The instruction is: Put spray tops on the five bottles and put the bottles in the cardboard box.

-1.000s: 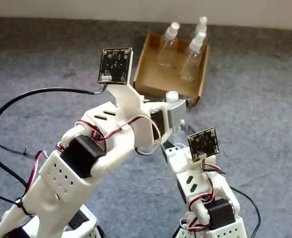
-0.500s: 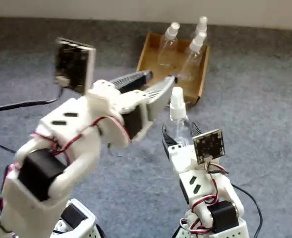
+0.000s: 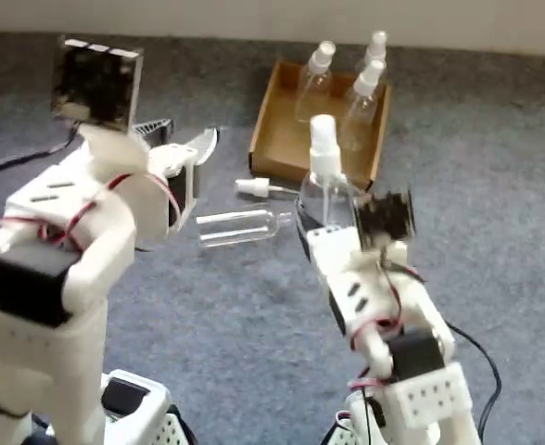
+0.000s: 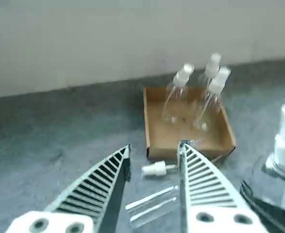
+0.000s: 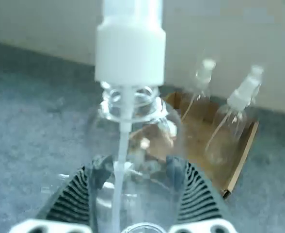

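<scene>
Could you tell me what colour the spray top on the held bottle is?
The spray top is white, clearest in the right wrist view.

Three clear plastic spray-topped bottles (image 3: 314,88) stand in the far half of the shallow brown cardboard box (image 3: 277,144), at the back of the grey carpet (image 3: 486,213). Just before its near wall lies a loose white spray top (image 3: 254,187). Nearer me, a clear topless plastic bottle (image 3: 240,227) lies on its side. To their right my right gripper (image 3: 323,218) clasps a fourth clear topped bottle (image 3: 326,190) upright (before the box). My left gripper (image 4: 154,148) hangs spread on their left.
</scene>
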Tool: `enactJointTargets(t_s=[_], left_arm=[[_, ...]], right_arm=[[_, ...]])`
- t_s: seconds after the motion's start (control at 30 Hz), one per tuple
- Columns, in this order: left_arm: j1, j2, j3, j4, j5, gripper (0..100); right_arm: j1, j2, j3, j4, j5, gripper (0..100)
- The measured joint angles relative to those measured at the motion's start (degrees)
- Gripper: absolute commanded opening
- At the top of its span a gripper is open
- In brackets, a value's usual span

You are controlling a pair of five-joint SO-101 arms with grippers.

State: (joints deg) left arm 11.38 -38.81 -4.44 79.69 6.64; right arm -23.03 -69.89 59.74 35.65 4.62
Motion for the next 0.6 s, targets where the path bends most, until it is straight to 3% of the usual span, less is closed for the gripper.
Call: enactJointTargets(t_s=[0.1, 0.23, 0.4, 0.6], left_arm=[[-1.0, 7.6, -8.7, 9.9, -3.4, 16], [-0.8, 12.9, -19.3, 18.5, -7.6, 16], [-0.8, 13.7, -24.3, 19.6, -9.6, 16], [0.4, 15.6, -25.8, 19.7, -9.6, 16]], right_arm=[[0.1, 9.1, -7.9, 1.8, -3.1, 0.4], [-3.1, 8.6, -11.4, 1.2, -4.4, 0.4], [-8.3, 2.8, -2.3, -6.2, -1.1, 0.4], [-9.6, 1.4, 4.7, -7.3, 1.1, 0.4]])
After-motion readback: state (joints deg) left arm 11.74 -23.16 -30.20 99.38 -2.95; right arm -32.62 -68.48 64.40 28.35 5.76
